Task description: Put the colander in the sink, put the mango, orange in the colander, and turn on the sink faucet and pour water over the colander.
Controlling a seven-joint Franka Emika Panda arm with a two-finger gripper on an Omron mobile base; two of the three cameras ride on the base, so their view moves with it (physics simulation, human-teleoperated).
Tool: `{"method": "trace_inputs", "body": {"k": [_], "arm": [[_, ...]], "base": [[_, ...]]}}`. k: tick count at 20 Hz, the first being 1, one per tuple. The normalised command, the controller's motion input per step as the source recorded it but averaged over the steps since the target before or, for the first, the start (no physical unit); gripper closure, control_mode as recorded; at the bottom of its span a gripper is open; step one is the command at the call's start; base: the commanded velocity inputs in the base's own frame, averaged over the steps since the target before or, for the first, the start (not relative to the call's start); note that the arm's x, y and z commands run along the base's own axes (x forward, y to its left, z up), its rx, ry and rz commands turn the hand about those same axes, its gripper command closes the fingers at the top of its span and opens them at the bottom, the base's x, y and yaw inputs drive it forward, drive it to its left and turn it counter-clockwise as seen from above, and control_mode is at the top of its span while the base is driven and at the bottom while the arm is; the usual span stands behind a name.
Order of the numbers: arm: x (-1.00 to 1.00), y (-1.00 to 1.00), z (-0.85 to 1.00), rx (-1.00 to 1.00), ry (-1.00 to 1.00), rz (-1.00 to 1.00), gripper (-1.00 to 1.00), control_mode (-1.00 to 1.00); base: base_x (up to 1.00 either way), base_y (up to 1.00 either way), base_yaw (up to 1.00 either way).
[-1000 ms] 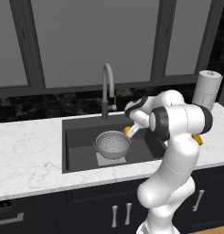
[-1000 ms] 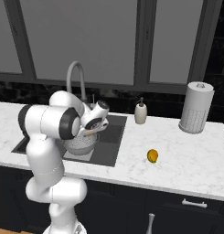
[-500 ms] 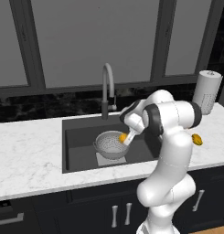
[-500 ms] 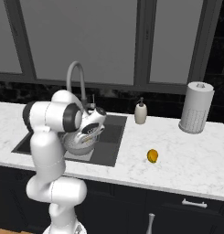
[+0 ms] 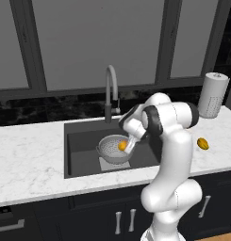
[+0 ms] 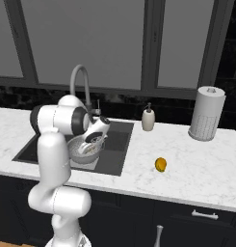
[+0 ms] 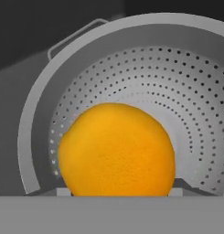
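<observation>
The silver perforated colander (image 5: 109,151) (image 6: 82,153) (image 7: 131,68) stands in the dark sink (image 5: 84,141) (image 6: 117,144), on the lighter patch of its bottom. My gripper (image 5: 124,146) (image 6: 95,142) reaches down over the colander's rim and is shut on the orange (image 5: 121,145) (image 7: 115,151), which hangs just inside the bowl. The hand view has the orange close up in front of the perforated wall. On the counter right of the sink lies the mango (image 5: 202,143) (image 6: 160,164), small and yellow-orange. The grey gooseneck sink faucet (image 5: 111,89) (image 6: 80,82) rises behind the basin.
A paper towel roll (image 5: 213,94) (image 6: 205,113) stands at the counter's back right. A beige soap dispenser (image 6: 148,119) sits behind the sink's right corner. Dark window frames and a black backsplash close off the back.
My gripper has carried the orange leftward and down, from above the sink's right side to inside the colander's rim. The colander and the mango have stayed where they were.
</observation>
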Motion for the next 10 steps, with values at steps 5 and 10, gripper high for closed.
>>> {"method": "trace_inputs", "body": {"k": [5,10], "arm": [[0.19,0.11,-0.2,0.0,0.0,0.03,1.0,-1.0],[0.19,0.01,-0.05,0.0,0.0,0.0,1.0,-1.0]], "base": [[0.0,0.0,0.0],[0.0,0.0,0.0]]}}
